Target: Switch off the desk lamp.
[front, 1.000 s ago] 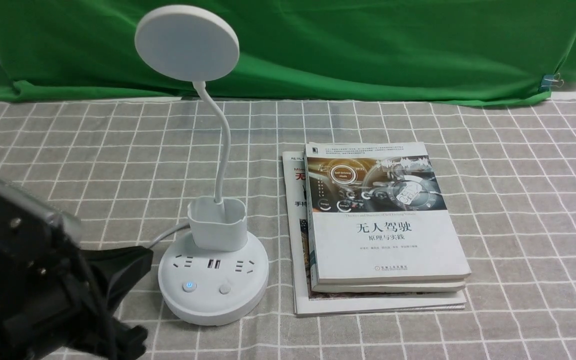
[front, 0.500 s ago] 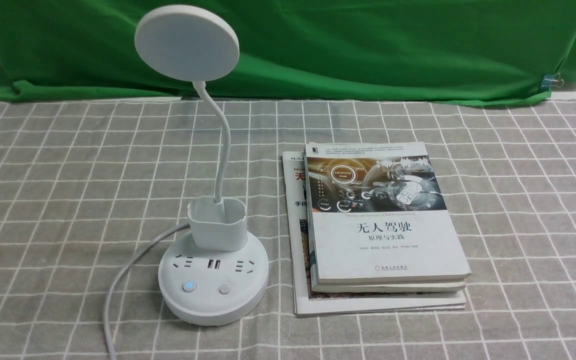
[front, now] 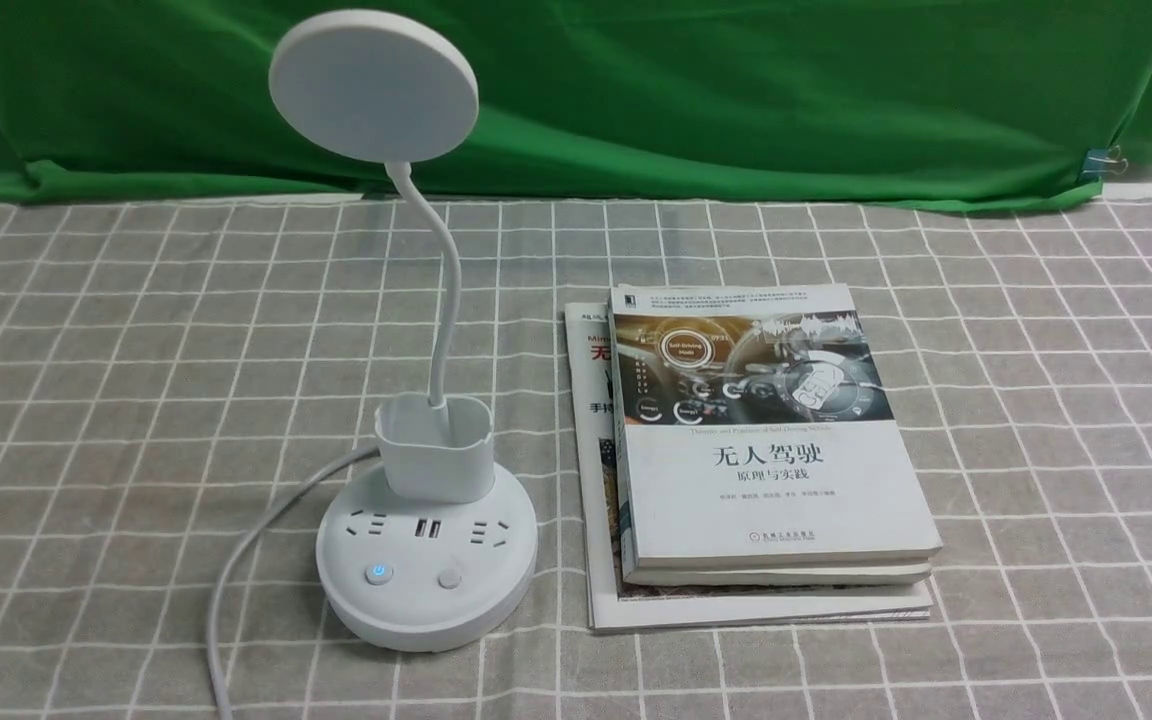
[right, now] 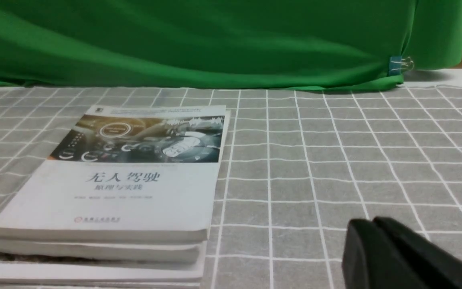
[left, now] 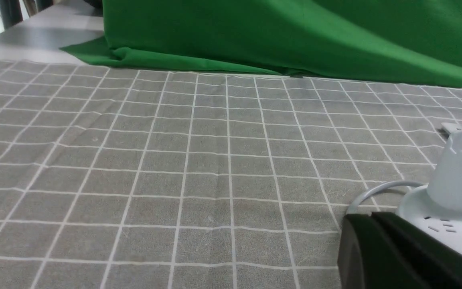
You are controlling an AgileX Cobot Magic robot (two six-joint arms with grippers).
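Nearest me, both grippers looked pressed shut w/ nothing in them: left gripper (left: 375, 245) low beside the lamp base, right gripper (right: 379, 249) over bare cloth, well apart from the lamp. The desk lamp (front: 426, 560) sat on the grid tablecloth (front: 136, 400), just left of stacked books (front: 766, 470). Smooth hard white plastic, round base prob. steady; bendy neck, so I'd press a base button, not grab. Disc head farthest, before green drape (front: 736, 100).

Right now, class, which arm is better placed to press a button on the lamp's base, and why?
Left. Its tool sits beside the lamp, whose base fills that wrist view's corner. The right wrist view shows only the books.
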